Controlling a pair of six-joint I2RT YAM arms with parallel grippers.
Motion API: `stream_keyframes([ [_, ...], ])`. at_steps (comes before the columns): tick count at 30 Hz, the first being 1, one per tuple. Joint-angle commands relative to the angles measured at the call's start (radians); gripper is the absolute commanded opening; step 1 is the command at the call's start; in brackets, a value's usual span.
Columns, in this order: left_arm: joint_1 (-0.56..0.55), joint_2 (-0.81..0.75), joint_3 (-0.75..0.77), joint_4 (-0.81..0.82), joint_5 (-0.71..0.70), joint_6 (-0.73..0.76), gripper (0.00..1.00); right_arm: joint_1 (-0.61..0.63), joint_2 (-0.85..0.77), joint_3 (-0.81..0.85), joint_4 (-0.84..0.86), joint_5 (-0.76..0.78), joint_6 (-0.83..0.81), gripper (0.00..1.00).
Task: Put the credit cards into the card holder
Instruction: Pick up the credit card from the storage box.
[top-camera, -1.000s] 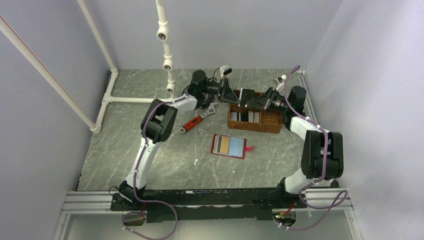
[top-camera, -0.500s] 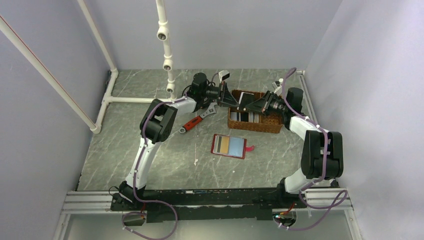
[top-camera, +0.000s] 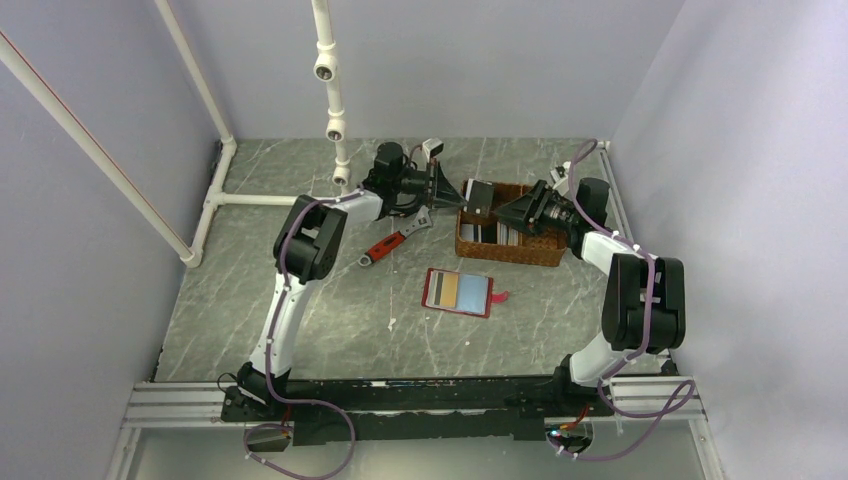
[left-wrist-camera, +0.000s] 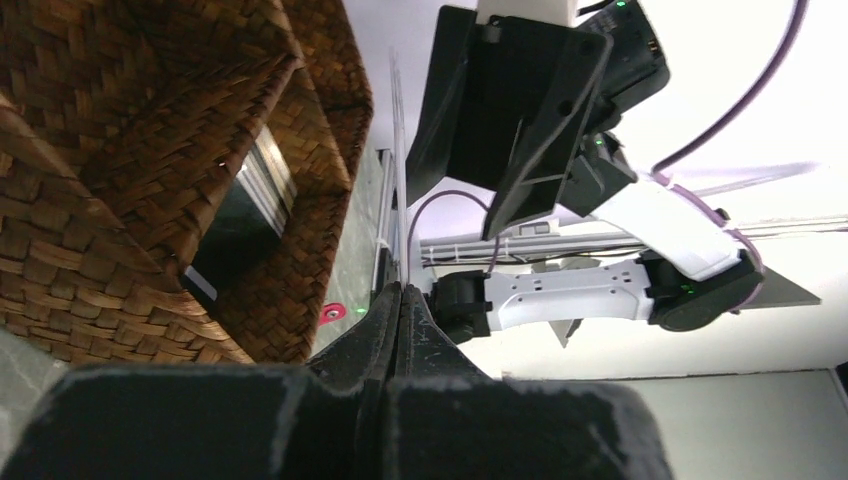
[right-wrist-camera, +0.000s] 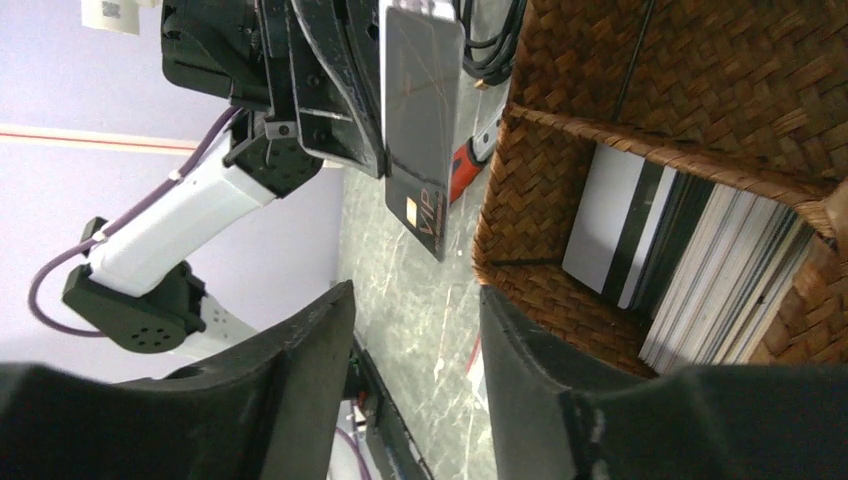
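Observation:
A dark credit card (top-camera: 480, 193) marked VIP (right-wrist-camera: 418, 120) hangs upright over the left rim of the wicker basket (top-camera: 510, 255). My left gripper (top-camera: 452, 186) is shut on its edge, and in the left wrist view the card (left-wrist-camera: 398, 170) shows edge-on above the closed fingertips (left-wrist-camera: 400, 292). My right gripper (top-camera: 506, 211) stands just right of the card, open (right-wrist-camera: 415, 295) and holding nothing. The dark-red card holder (top-camera: 458, 291) lies open on the table nearer the arms, with a tan and a pale blue card in its slots and its red tab (top-camera: 500, 296) to the right.
The basket's compartments (right-wrist-camera: 700, 270) hold several more cards standing on edge. A red-handled wrench (top-camera: 395, 241) lies left of the basket. White pipes (top-camera: 330, 90) rise at the back left, and walls close in on both sides.
The right gripper has opened and let go of the dark card. The left gripper, still shut on the card, has drawn it slightly left.

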Motion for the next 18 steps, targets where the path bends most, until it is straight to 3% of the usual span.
stream_keyframes([
  [1, -0.031, -0.072, 0.028, -0.154, -0.01, 0.162, 0.0, -0.002, 0.009, 0.029, 0.048, 0.043, 0.005, 0.54],
  [11, -0.046, -0.067, 0.015, -0.048, 0.015, 0.087, 0.0, -0.003, 0.112, 0.063, 0.157, 0.046, 0.113, 0.47],
  [18, -0.05, -0.05, 0.03, -0.058, 0.015, 0.083, 0.0, -0.002, 0.112, 0.053, 0.173, 0.039, 0.121, 0.17],
])
